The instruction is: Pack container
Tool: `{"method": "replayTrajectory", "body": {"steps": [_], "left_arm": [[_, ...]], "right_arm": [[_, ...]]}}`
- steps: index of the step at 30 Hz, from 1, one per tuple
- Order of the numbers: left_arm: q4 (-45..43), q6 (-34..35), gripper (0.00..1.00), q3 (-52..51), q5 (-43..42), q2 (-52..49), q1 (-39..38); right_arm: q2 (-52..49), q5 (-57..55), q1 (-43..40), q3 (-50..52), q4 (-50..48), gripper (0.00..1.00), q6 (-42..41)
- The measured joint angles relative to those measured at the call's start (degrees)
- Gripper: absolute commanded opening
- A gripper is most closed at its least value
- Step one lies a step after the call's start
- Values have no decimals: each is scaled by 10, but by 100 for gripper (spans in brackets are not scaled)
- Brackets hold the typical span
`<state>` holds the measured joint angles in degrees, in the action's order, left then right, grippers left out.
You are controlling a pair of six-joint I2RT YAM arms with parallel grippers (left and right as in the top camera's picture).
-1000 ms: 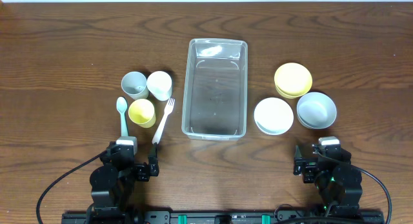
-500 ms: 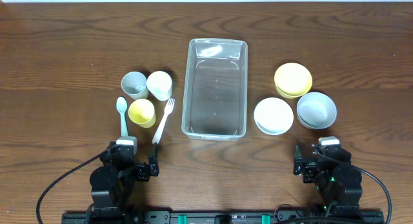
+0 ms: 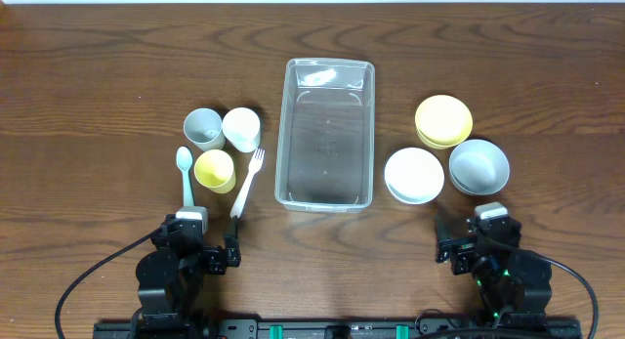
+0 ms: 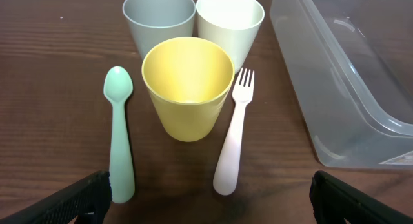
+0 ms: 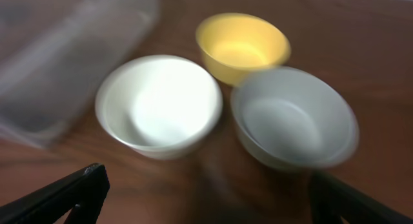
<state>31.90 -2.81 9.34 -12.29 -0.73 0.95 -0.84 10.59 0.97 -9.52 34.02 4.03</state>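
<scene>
Centrally on the wooden bench (image 3: 98,85) lies the container (image 3: 283,134), a clear tub whose long sides run away from the arms.

On its left stands a cluster of three upright cups: a grey cup (image 3: 204,129) and a white cup (image 3: 241,129) side by side, and a yellow cup (image 3: 215,170) just in front of them. A mint spoon (image 3: 185,176) lies flat to the left of the yellow cup, and a white fork (image 3: 248,181) lies between that cup and the container.

On the right of the tub three bowls sit close together: a white bowl (image 3: 414,175) nearest the container, a grey bowl (image 3: 479,167) beside it, and a yellow bowl (image 3: 443,120) behind the two.

The left pincer (image 4: 206,201) hangs near the bench edge facing the cups, jaws spread wide and holding nothing. The right pincer (image 5: 206,195) faces the bowls, also spread apart and empty; its wrist view is blurred.
</scene>
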Motion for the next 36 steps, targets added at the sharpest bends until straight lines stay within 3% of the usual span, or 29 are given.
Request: {"method": "replayTrajectory", "body": {"steps": [9,16,20,27,36], "left_arm": [[0,0,98,0,0,0,0],[0,0,98,0,0,0,0],[0,-1,98,0,3,0,0],[0,-2,98,0,20,1,0],[-1,-2,98,-1,23,1,0]], "right_arm": [[0,145,0,2,-84,99,-52],[-4,159,0,0,-84,99,-72],[-57,141,0,-38,-82,99,-80],[-282,83,0,-210,-40,99,-85],[-665,57,0,-601,192,99,-60]]}}
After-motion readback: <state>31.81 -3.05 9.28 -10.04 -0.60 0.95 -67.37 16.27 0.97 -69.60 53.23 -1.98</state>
